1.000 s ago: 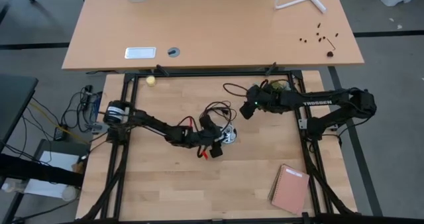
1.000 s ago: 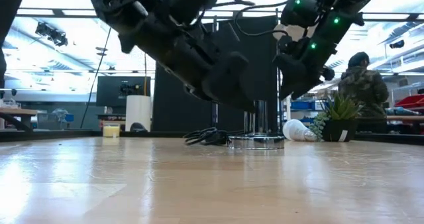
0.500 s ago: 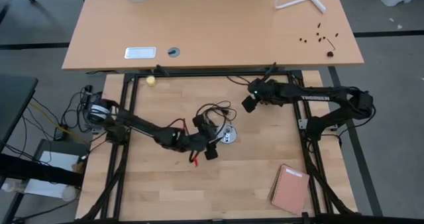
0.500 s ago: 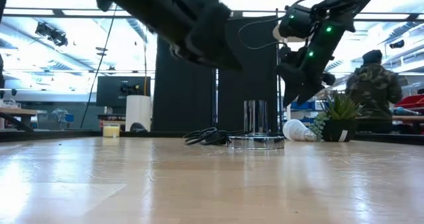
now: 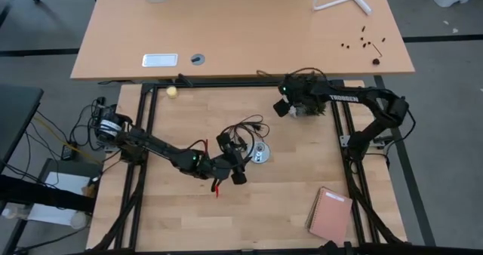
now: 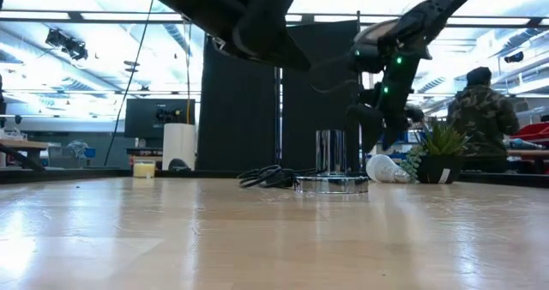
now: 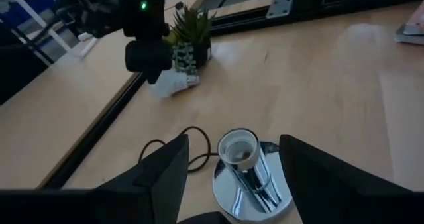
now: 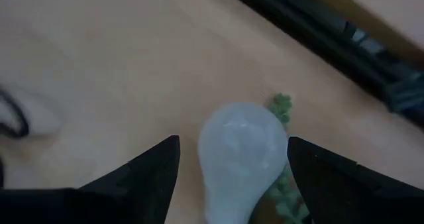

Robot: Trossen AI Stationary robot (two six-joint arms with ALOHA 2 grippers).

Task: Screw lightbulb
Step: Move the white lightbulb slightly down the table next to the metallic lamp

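Bulb (image 8: 243, 149) lies on its side on the table (image 5: 287, 195), just beside a small plant (image 7: 189, 33), screw base toward the plant. Right gripper (image 8: 232, 159) hovers over it, fingers spread, empty. Left gripper (image 7: 230, 159), also spread and empty, hangs above the socket.

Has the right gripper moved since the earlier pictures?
Yes. The right gripper swung toward the table's far edge, over the lightbulb, away from the socket.

lightbulb (image 8: 242, 148): white | socket (image 7: 246, 179): shiny silver | notebook (image 5: 330, 215): reddish-brown | plant (image 7: 189, 32): green | table (image 5: 189, 210): pale wood
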